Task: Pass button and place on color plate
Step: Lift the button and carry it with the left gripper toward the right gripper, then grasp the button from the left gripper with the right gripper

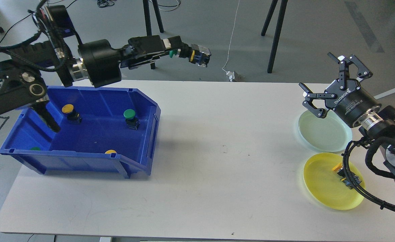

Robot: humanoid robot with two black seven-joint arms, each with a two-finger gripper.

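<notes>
Green-capped button [197, 55]: held in the left gripper [179, 51], raised above the table's far edge at about 12 o'clock; its dark body with a yellow band sticks out to the right of the fingers.
Left gripper: closed on the button; arm enters from 9 o'clock, passing over the bin.
Right gripper [325, 85]: fingers spread wide, holding nothing, hovering over the far rim of the pale plate at 3 o'clock.
Pale green plate [323, 132]: on the table at 3 o'clock, bare.
Yellow plate [322, 188]: at 4 o'clock, just beside the pale plate; a yellow-capped button [339, 169] lies on it, partly hidden by cable.
Blue bin [83, 134]: at 9 o'clock, open front facing right.
Bin contents: yellow button [70, 112] and green button [131, 117] in full view; two more caps, one green [35, 148] and one yellow [110, 152], peeking over the near wall.
Table [201, 161]: white.
</notes>
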